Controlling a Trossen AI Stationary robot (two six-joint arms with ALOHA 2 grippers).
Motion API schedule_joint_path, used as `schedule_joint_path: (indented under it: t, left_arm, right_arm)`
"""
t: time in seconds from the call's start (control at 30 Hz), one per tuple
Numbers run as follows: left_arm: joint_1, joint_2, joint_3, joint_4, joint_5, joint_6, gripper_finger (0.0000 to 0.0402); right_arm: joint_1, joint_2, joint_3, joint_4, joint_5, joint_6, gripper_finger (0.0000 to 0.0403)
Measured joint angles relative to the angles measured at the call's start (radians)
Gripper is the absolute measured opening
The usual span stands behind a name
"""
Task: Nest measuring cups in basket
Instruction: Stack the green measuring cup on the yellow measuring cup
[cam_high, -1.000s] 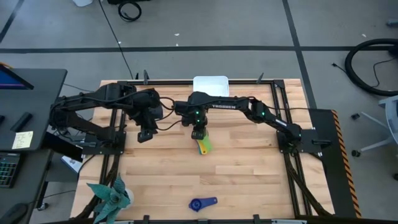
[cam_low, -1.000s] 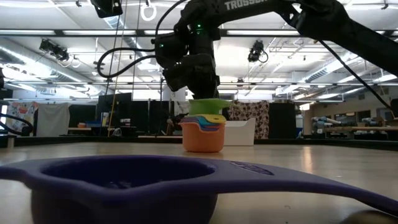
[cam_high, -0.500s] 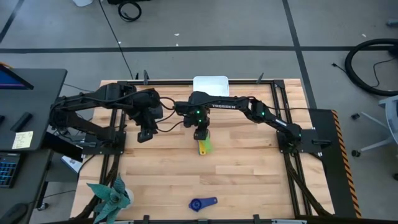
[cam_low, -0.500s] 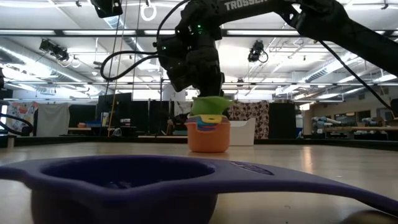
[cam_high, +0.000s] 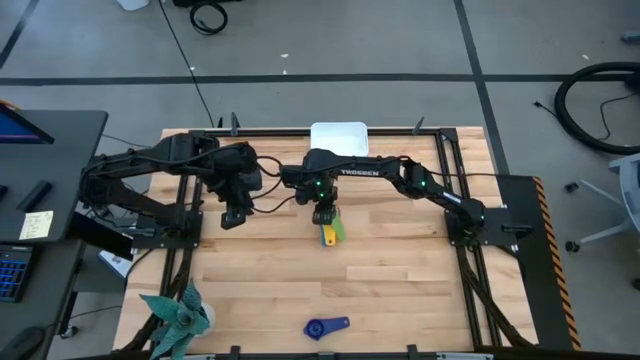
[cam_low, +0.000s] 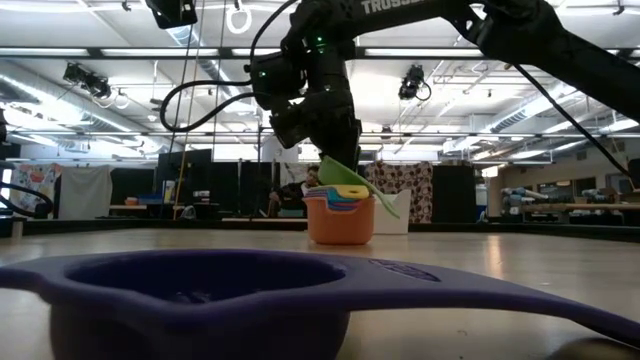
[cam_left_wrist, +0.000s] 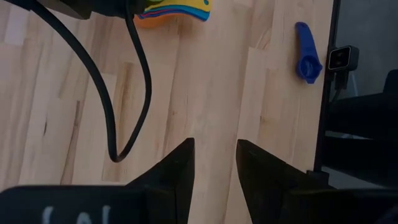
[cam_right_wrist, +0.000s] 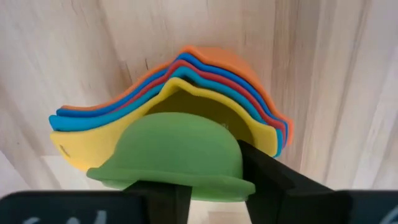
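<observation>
My right pincer (cam_high: 325, 217) sits mid-way across the pale wooden plank surface (cam_high: 400, 280), its fingers parted at the rim of the green plastic measuring cup (cam_right_wrist: 177, 155), which tilts in the top of a nested stack of plastic cups (cam_low: 340, 215) — yellow, blues and red inside an orange one. My left pincer (cam_left_wrist: 213, 163) hangs just to the stack's left, fingers parted on nothing. The white shallow basket (cam_high: 339, 136) waits at the surface's far edge and a dark blue plastic scoop (cam_high: 326, 327) lies near the front edge — beyond, a grey floor, a dim hall with ceiling lights.
</observation>
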Motion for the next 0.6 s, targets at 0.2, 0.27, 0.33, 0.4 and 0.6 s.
schedule_joint_path:
  t: [0.2,0.27,0.33,0.4,0.6]
  left_arm:
    - [0.0,0.0,0.0,0.0,0.0,0.0,0.0123]
    - [0.0,0.0,0.0,0.0,0.0,0.0,0.0123]
    - [0.0,0.0,0.0,0.0,0.0,0.0,0.0123]
    - [0.0,0.0,0.0,0.0,0.0,0.0,0.0123]
    - [0.0,0.0,0.0,0.0,0.0,0.0,0.0123]
  right_arm:
    - [0.0,-0.001,0.0,-0.001,-0.006,-0.001,0.0048]
    - [0.001,-0.002,0.001,0.001,-0.007,-0.002,0.0023]
    - [0.001,-0.002,0.001,0.0,-0.007,-0.002,0.0018]
    - [0.001,-0.002,0.001,0.0,-0.008,-0.001,0.0019]
    - [0.001,-0.007,0.001,0.0,-0.007,0.008,0.0024]
